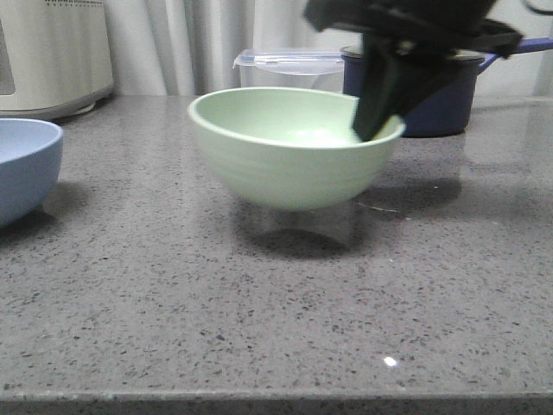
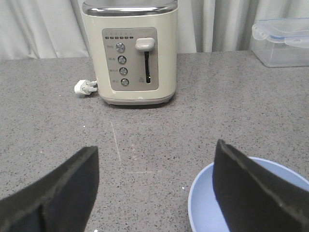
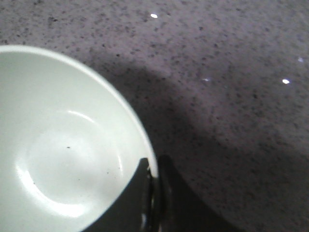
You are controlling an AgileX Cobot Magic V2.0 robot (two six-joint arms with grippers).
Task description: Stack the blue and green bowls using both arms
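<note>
Above the speckled grey stone tabletop (image 1: 285,328), the pale mint-green matte bowl (image 1: 289,151) is pinched at its right rim by the right tool (image 3: 153,193). The periwinkle-blue matte bowl (image 1: 22,164) sits left, beneath the spread left tool (image 2: 154,183).

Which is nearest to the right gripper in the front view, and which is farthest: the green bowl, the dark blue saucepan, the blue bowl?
1. Green bowl: the right gripper pinches its right rim.
2. Dark blue saucepan: just behind the gripper, at the back right.
3. Blue bowl: far across, at the left edge.
</note>
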